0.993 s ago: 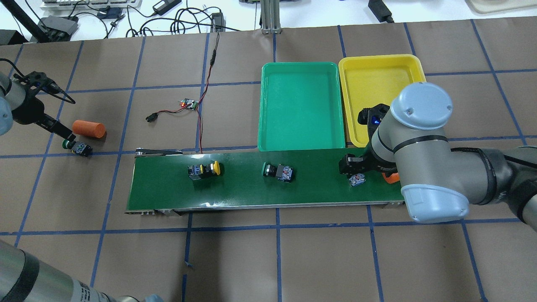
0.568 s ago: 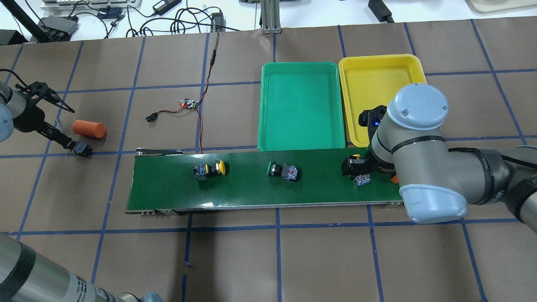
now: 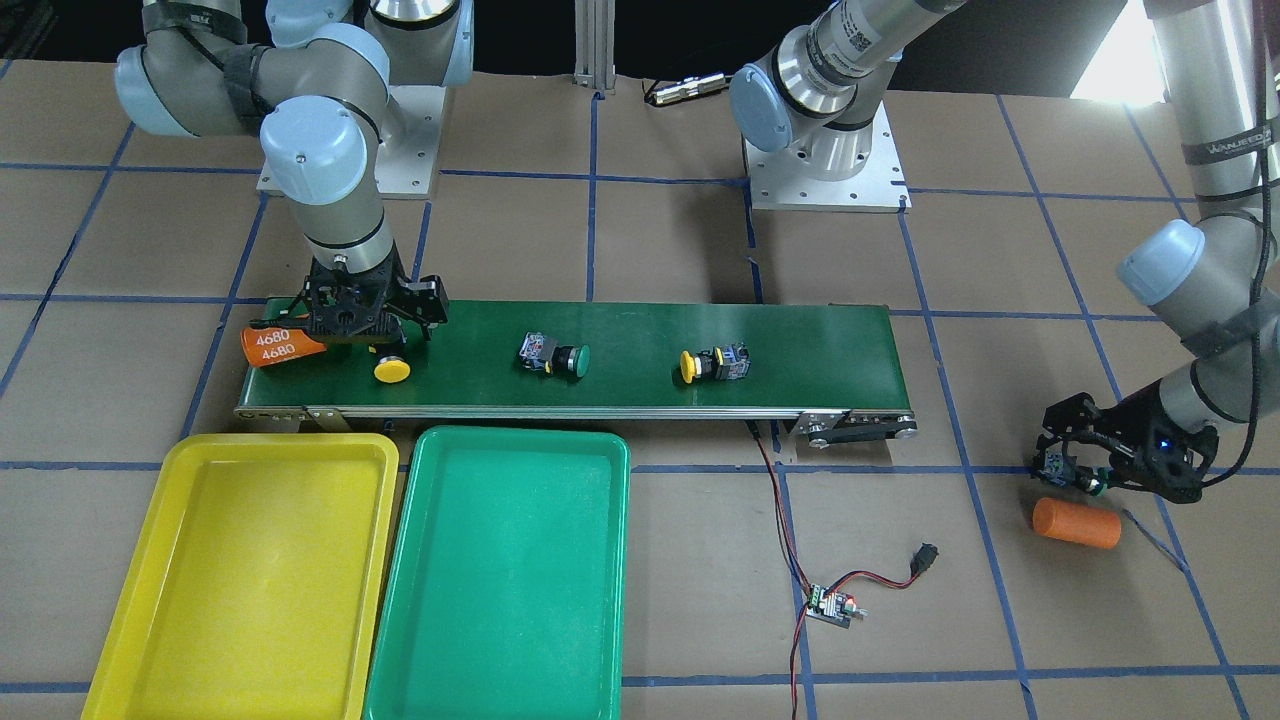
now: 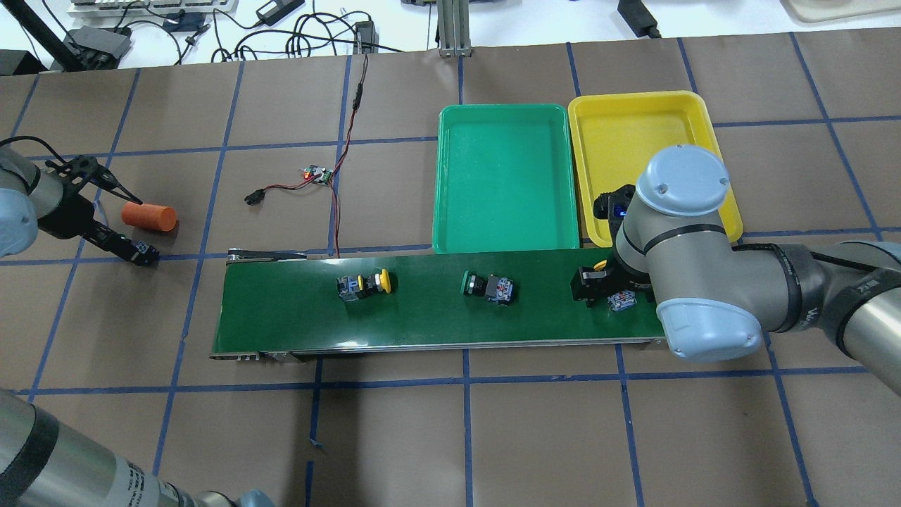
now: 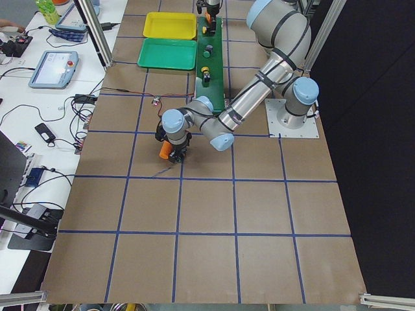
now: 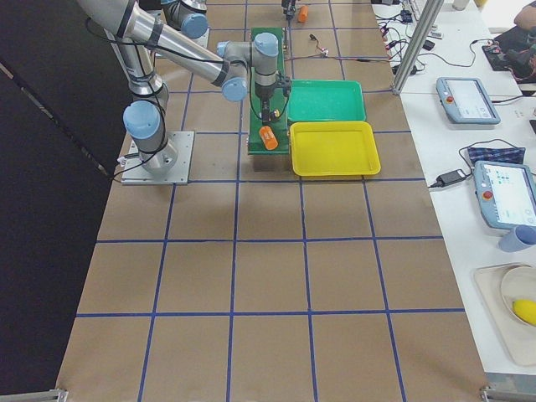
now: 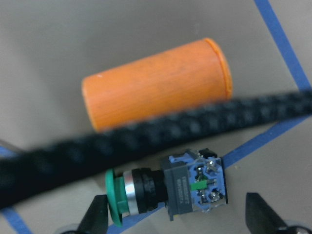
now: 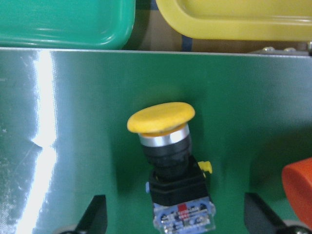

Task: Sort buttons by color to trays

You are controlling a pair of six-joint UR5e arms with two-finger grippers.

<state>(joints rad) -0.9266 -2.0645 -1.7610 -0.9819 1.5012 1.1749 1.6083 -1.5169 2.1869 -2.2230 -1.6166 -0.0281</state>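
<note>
On the dark-green belt, a yellow-capped button point(image 8: 168, 151) lies between the wide-apart fingers of my open right gripper point(image 8: 178, 219), also seen from above point(image 4: 607, 282). Further along the belt lie a green button point(image 4: 486, 287) and a second yellow button point(image 4: 366, 285). Off the belt, on the brown table, another green button point(image 7: 170, 187) lies between the fingers of my open left gripper point(image 7: 175, 219); the overhead view shows that gripper point(image 4: 132, 248) low over it. The green tray point(image 4: 503, 176) and the yellow tray point(image 4: 633, 141) stand side by side behind the belt, with nothing in them.
An orange cylinder point(image 4: 148, 216) lies just beyond the left gripper. A second orange cylinder point(image 3: 275, 345) sits at the belt's end beside the right gripper. A small circuit board point(image 4: 318, 174) with red-black wires lies behind the conveyor belt point(image 4: 422, 317).
The buttons on the belt have drifted right, toward the trays' end. My left gripper has turned and settled over the green button on the table. My right arm has lowered slightly.
</note>
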